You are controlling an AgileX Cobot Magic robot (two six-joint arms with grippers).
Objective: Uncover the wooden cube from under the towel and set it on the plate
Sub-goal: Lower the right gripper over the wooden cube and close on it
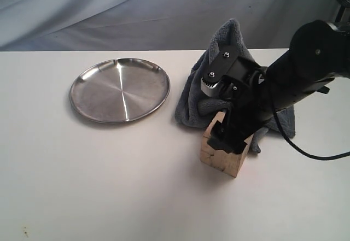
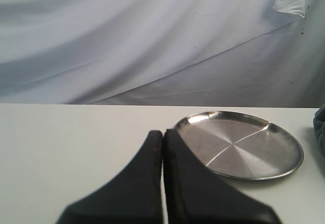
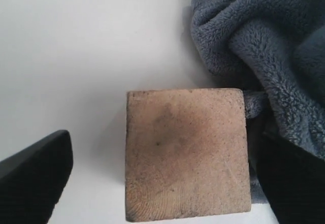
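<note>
Beside the towel, the right pincer straddles the wooden cube.

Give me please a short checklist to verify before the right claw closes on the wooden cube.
1. Wooden cube uncovered, top face free: ok.
2. Right claw open, one finger on each side of the cube: ok.
3. Towel clear of the grasp: not ok, it lies against the cube beside one finger.
4. Plate empty: ok.
5. Left claw, shut, out of the way to the plate: ok.
</note>
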